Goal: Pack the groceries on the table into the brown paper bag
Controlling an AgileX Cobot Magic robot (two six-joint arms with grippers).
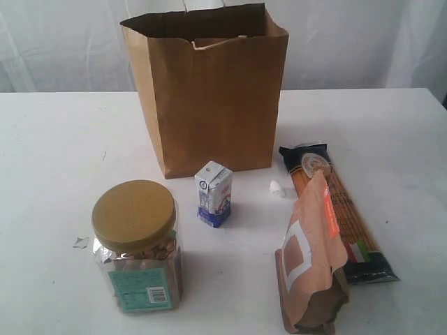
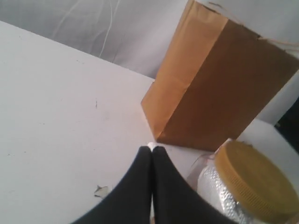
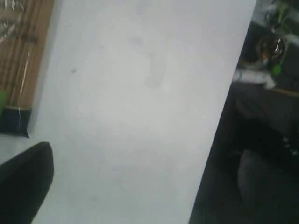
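Pressed together with nothing between its black fingers, the left claw (image 2: 152, 149) is held well above the large flat white counter (image 2: 56, 116). It is just beside the tan-lidded clear plastic jar (image 2: 250, 179) and short of the upright brown kraft paper bag (image 2: 219, 88). The right claw (image 3: 23, 182) is spread wide. It is held above bare counter near the end of the long clear spaghetti pack (image 3: 21, 60). Neither claw is caught in the exterior view.

Outside the bag, in front of it, are found the jar, the small white-and-blue carton (image 1: 213, 194), the brown-orange windowed pouch (image 1: 311, 258) and the spaghetti pack. Packing is judged unfinished, with no item gripped at present. For the next move, the left claw would need to be spread wide, brought around the jar below its lid, then raised above the bag's open rim.
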